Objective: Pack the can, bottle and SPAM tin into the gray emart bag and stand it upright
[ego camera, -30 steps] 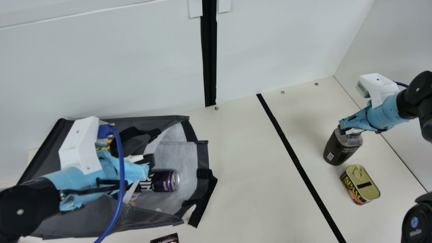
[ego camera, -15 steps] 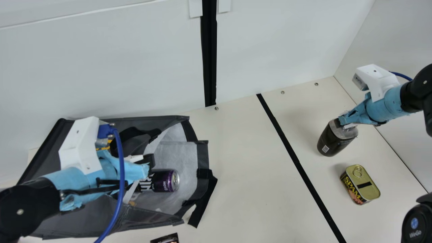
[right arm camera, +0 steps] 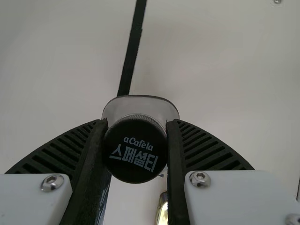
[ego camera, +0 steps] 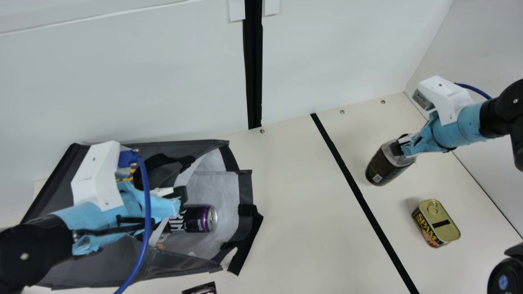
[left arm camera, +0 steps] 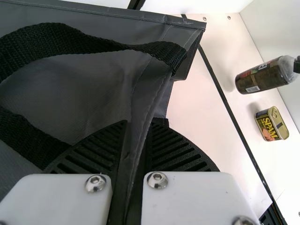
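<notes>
At three o'clock, your right hand (right arm camera: 137, 123) clasps the bottle (ego camera: 383, 168) by its narrow cap (right arm camera: 135, 161), so it could swing; at eight, your left hand (left arm camera: 138, 123) pinches the bag (ego camera: 179, 265): slacken, it may sag.

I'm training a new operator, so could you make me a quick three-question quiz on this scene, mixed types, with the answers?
1. True or false: the purple can lies on its side inside the gray emart bag.

2. Fill in the missing word: while the left gripper pinches an edge of the bag, the SPAM tin rests on the ____.

3. Multiple choice: what is the right gripper holding?
A. The SPAM tin
B. The dark bottle, by its cap
C. The purple can

Key: 1 true; 2 table; 3 B.
</notes>
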Motion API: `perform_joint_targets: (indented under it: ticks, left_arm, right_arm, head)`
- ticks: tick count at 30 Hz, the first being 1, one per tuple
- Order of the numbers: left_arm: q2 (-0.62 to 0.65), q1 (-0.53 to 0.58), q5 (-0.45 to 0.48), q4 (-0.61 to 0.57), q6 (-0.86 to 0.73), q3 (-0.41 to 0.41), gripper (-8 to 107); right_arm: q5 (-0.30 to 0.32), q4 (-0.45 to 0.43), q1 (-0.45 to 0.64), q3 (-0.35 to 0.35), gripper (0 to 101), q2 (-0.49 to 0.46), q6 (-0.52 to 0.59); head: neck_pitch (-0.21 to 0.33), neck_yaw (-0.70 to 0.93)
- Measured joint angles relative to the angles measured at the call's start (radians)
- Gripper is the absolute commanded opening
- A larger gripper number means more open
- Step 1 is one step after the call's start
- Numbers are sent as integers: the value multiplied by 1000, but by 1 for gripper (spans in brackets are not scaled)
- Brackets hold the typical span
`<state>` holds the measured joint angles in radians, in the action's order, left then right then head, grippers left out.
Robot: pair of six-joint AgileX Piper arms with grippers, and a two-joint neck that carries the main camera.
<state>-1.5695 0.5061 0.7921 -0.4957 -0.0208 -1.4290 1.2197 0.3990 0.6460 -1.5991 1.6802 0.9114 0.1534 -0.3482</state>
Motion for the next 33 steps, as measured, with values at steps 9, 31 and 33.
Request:
perform_joint_targets:
  ticks: [9, 31, 33]
  left_arm:
    - [0, 0, 0, 0, 0, 0, -8]
    - [0, 0, 0, 0, 0, 0, -8]
    - [0, 0, 0, 0, 0, 0, -8]
  right_arm:
    - [0, 39, -25, 73, 0, -59, 62]
    - [-1, 154, -140, 239, 0, -211, 168]
    - [-1, 162, -150, 248, 0, -222, 170]
  head:
    - [0, 0]
    - [-2, 0]
    - [-2, 2]
